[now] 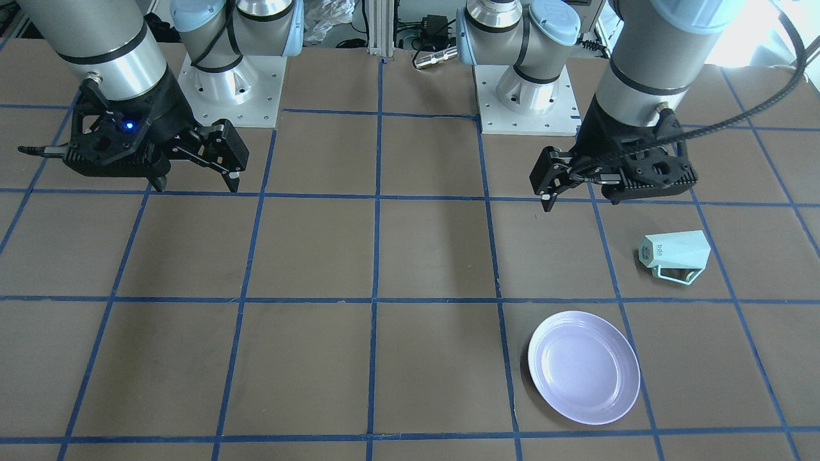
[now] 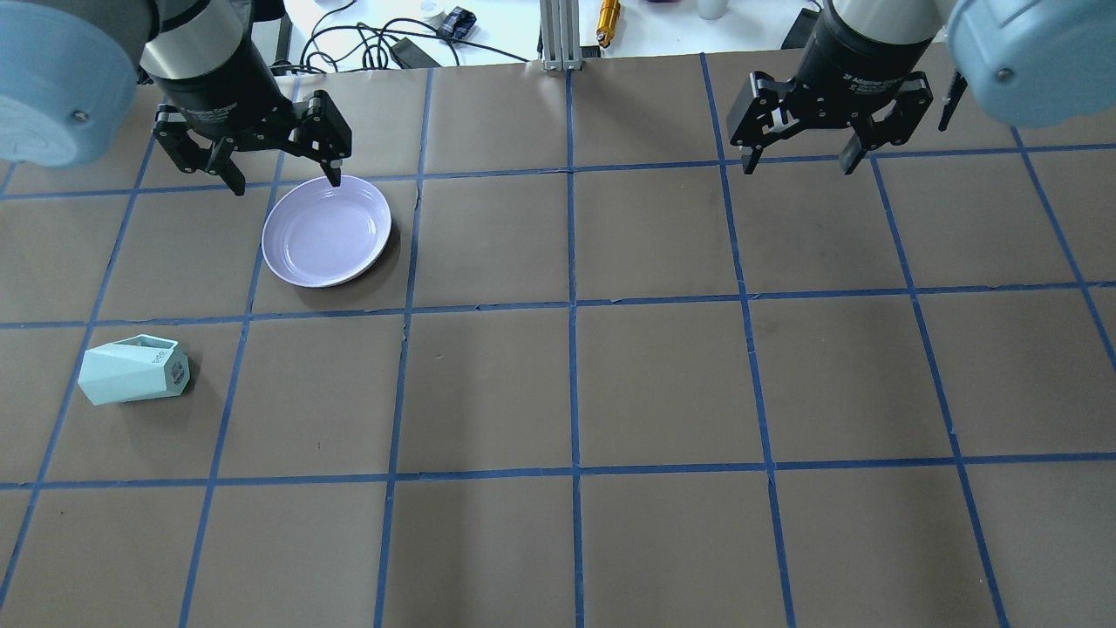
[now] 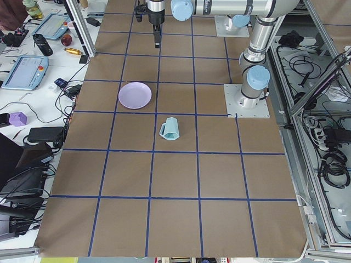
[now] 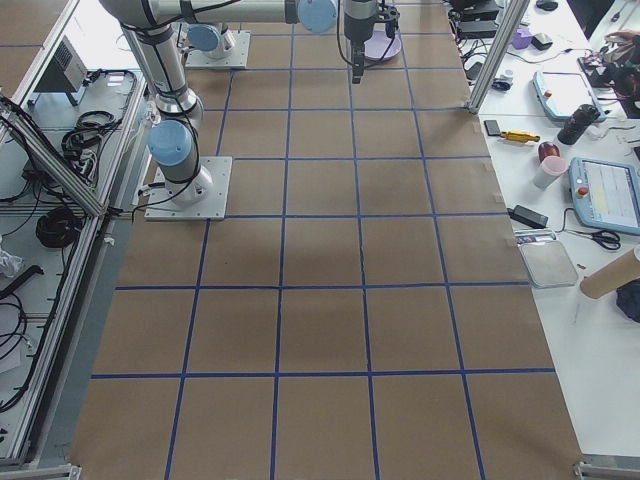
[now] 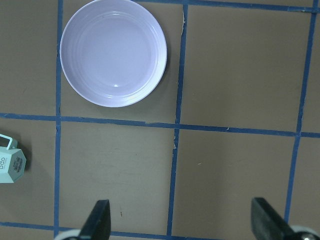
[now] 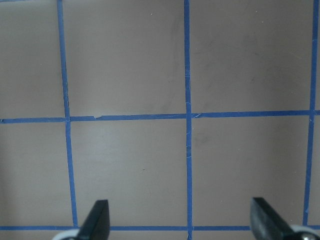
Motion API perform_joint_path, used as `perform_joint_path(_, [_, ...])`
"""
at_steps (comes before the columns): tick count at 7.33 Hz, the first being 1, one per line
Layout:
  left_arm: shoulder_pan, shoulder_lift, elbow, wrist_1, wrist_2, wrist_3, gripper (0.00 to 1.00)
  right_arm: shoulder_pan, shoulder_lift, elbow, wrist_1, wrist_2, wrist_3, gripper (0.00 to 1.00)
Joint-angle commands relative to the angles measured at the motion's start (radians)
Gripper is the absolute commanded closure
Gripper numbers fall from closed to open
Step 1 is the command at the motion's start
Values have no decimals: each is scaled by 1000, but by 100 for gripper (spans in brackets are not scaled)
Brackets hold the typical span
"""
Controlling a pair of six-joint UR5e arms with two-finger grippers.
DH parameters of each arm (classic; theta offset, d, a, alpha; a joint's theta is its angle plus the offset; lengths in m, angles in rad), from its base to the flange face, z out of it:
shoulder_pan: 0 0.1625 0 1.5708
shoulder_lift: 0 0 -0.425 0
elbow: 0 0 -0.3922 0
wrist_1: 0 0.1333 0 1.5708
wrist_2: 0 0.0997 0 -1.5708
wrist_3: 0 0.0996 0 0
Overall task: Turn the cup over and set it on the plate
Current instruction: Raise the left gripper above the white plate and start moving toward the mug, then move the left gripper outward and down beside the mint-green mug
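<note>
I see cup (image 2: 132,371) on its side, near left, apart from plate (image 2: 327,228) (so needs uprighting). L gripper (image 2: 286,183), R gripper (image 2: 799,166) hover spread, empty.

Pale mint-green cup (image 1: 676,255), small dark lettering on its base. Glossy lavender-white plate (image 1: 584,367). Brown surface (image 1: 307,250), gridded with blue tape (image 1: 307,299). Black left tool (image 1: 582,202) and right tool (image 1: 197,189).

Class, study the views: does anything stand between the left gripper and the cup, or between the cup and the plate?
Nothing visible does. The left gripper is open and raised; only bare table separates it from the cup, lying on its side, and the cup from the plate.
</note>
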Motion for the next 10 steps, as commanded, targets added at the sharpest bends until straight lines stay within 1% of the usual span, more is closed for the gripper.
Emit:
perform_joint_path(1, [124,-1,-13,-4,38,132,0,0,0,0,0,0,0,0])
perform_joint_path(2, [182,2,-22,-10,35,224,0,0,-2,0,0,0,0,0])
perform_joint_path(3, [239,7,-46,-1,-8,288,0,0,0,0,0,0,0,0])
perform_joint_path(4, [315,5,-57,-3,-31,325,0,0,0,0,0,0,1,0])
perform_joint_path(5, [378,-2,-62,-6,-39,406,0,0,-2,0,0,0,1,0])
perform_joint_path(8, [601,-25,-131,-4,-192,631,0,0,0,0,0,0,0,0])
perform_joint_path(10, [690,-53,-155,-1,-214,740,0,0,0,0,0,0,0,0])
